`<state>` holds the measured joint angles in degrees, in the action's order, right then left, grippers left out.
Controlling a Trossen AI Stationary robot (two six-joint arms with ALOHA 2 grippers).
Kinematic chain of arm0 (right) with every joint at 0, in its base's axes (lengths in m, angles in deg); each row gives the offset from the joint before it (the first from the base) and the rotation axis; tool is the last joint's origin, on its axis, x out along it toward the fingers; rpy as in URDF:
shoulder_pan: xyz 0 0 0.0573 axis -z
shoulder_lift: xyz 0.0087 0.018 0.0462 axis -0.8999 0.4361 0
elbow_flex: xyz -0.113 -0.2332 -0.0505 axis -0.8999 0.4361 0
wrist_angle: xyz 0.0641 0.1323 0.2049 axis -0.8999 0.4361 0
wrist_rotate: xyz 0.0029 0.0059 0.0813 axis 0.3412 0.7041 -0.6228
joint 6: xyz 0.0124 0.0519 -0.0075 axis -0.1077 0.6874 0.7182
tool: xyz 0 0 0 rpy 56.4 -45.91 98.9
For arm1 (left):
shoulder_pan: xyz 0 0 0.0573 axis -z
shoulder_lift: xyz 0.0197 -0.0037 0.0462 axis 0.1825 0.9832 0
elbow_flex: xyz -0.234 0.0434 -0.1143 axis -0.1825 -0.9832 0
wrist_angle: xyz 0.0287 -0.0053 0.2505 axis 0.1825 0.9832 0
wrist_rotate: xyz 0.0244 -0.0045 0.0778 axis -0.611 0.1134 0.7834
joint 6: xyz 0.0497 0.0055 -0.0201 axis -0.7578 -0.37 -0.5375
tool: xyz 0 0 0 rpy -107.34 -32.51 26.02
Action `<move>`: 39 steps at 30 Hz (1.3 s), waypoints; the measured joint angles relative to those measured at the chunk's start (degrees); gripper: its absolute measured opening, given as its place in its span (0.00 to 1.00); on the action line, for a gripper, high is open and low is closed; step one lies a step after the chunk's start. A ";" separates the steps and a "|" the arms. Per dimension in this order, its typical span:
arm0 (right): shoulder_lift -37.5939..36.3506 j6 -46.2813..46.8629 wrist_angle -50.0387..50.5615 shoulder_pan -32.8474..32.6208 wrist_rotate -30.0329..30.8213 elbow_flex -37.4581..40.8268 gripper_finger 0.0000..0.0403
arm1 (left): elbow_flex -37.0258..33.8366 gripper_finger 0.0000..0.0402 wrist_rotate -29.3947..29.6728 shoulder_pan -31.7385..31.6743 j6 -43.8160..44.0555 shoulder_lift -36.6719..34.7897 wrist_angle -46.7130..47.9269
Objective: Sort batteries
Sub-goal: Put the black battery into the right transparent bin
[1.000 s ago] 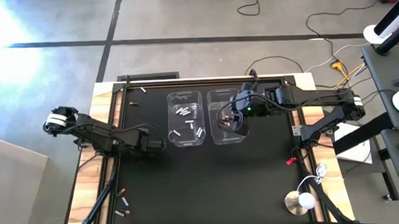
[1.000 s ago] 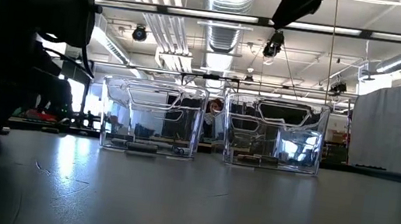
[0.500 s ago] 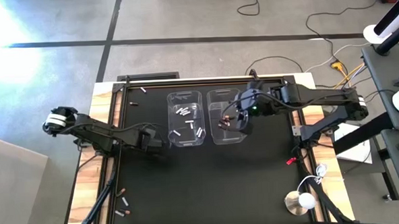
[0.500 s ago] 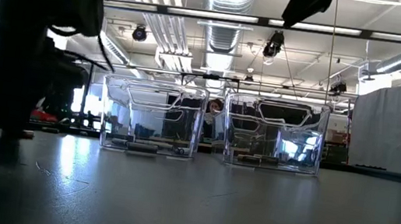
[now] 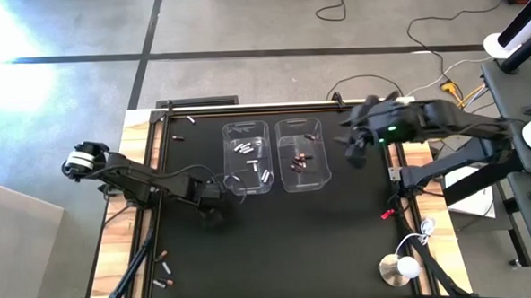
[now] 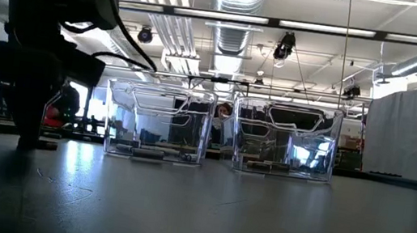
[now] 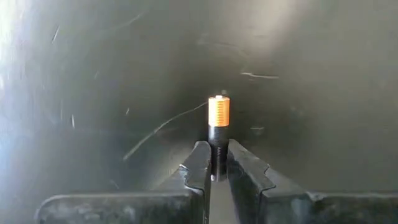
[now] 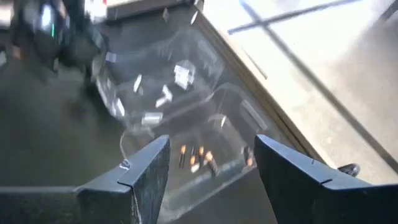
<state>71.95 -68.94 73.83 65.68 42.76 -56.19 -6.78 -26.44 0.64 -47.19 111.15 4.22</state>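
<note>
Fingers (image 7: pixel 214 163) of L arm pinch battery (image 7: pixel 218 118), base hidden.

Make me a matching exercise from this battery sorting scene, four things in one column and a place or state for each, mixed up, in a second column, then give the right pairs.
Things:
1. left gripper
2. right gripper
3. left bin
4. right bin

Places or states:
A. holds silvery-white batteries
B. shut on a dark battery with a copper end
C. open, raised above the table beside the bins
D. holds dark batteries with copper ends

Pairs: 1-B, 2-C, 3-A, 4-D
</note>
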 joint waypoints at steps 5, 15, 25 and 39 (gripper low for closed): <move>-4.23 2.76 -0.19 0.00 4.68 -2.86 0.56 | 2.40 0.06 4.19 3.31 -9.52 1.99 1.19; -8.11 6.15 -0.03 0.00 4.73 -3.77 0.56 | 1.26 0.08 3.14 4.66 -9.13 1.82 -6.41; -7.13 5.54 0.22 -0.01 4.64 -3.75 0.58 | -1.90 0.09 0.70 5.17 -9.90 1.89 -20.40; -7.01 5.54 1.03 0.00 4.62 -3.75 0.58 | -4.46 0.11 3.64 6.32 -14.05 2.89 -23.88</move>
<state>64.94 -63.40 74.86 65.68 47.38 -59.94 -11.23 -22.79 6.96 -61.24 114.04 -19.66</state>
